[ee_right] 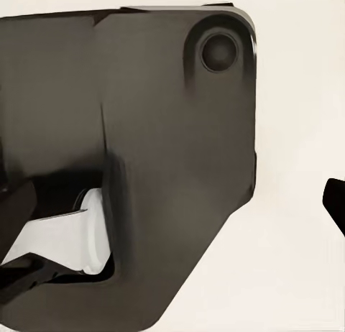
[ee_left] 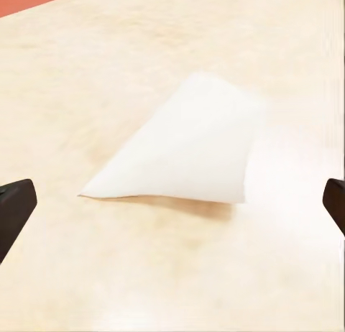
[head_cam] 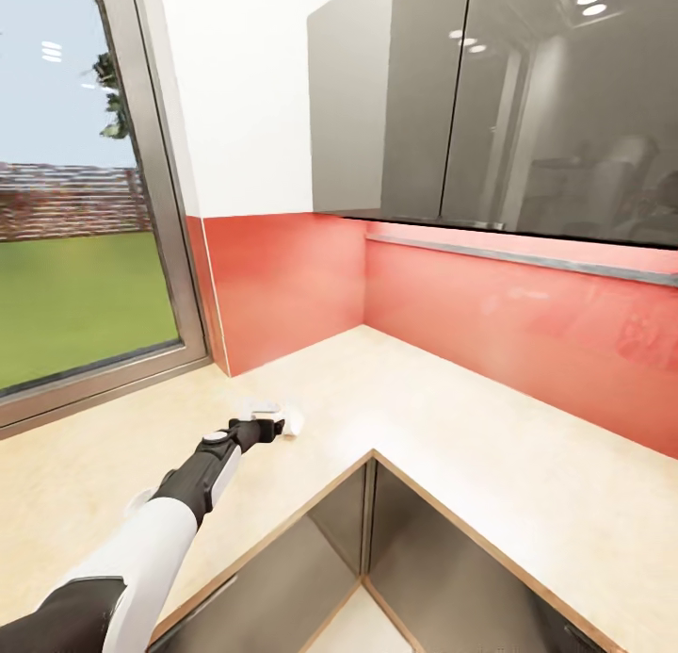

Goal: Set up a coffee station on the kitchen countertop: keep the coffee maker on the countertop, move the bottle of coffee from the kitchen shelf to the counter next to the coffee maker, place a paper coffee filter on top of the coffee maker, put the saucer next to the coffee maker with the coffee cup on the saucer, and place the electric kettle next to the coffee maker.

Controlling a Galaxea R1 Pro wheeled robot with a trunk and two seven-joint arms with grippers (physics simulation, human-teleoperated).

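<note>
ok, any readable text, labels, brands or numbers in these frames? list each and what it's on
None readable in any view.
Paper filter: plain white, no print.
Countertop, red backsplash, grey wall cabinets: no lettering, only glare and reflections.
Left gripper: no markings visible.

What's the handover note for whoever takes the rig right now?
Left claw: open, fingers either side of the paper coffee filter, not gripping it.
Right claw: one fingertip shows in its wrist view, state unclear.
Filter lies flat on the countertop near the window corner, beyond the sink.
Done: nothing confirmed from these views.
Left: grasp the filter and set it on the coffee maker; bottle, saucer, cup and kettle placements unconfirmed.
</note>
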